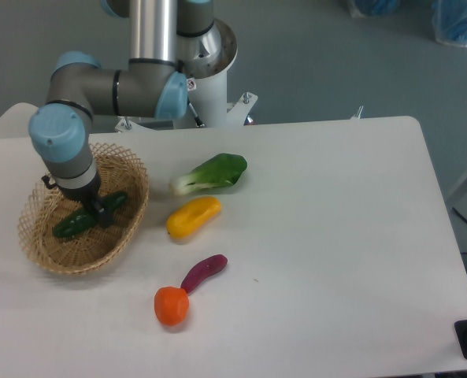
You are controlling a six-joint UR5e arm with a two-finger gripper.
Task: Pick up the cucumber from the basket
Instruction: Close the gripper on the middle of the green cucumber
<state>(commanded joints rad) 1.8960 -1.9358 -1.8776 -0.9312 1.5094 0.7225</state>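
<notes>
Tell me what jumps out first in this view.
The grey-and-blue arm reaches down into the tan oval wicker basket at the table's left, its gripper over the middle of the dark green bumpy cucumber. To the right, loose on the white table, lies a small round orange vegetable.

The grey metal arm with pale blue joint caps (111,83) rises from its round white base at the top of the view. A thick silver tube runs straight down to a joint, and from there a short dark grey link reaches out horizontally to the picture's left. At its end a blue-capped wrist (60,134) turns the last grey section downward. The small black two-finger claw (101,214) hangs below that wrist, pointing down and slightly toward the camera. Its fingers are dark and too small to tell whether they stand apart or closed.
</notes>
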